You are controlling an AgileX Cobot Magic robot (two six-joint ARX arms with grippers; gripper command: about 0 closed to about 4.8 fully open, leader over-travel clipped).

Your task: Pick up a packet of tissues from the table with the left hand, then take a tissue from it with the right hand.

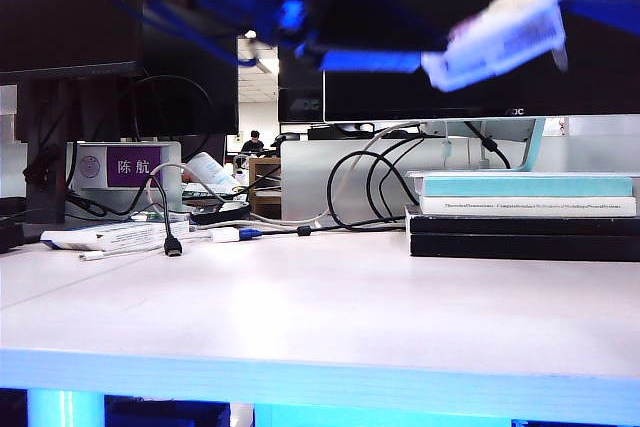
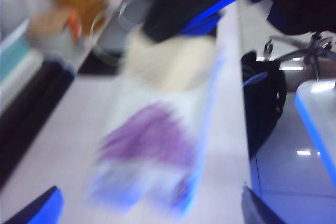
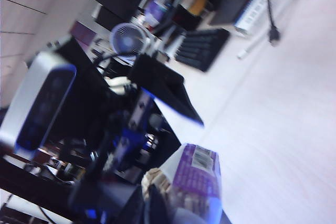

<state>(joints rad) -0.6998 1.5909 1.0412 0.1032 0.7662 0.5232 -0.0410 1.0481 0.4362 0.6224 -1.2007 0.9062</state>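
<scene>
Packet of tissues, soft white plastic with purple label: airborne, upper right of exterior frame. Dark right hand is pinched shut on the cream tissue. Black left hand, frame bottom, has fingers spread, so I'd re-clamp before pulling.

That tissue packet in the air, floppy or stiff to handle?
Probably soft: the packet of tissues has crinkled plastic wrap. Likely light: it hangs by the tissue in the shut right gripper above the table. It might drop, since the left gripper beside it stands open.
</scene>
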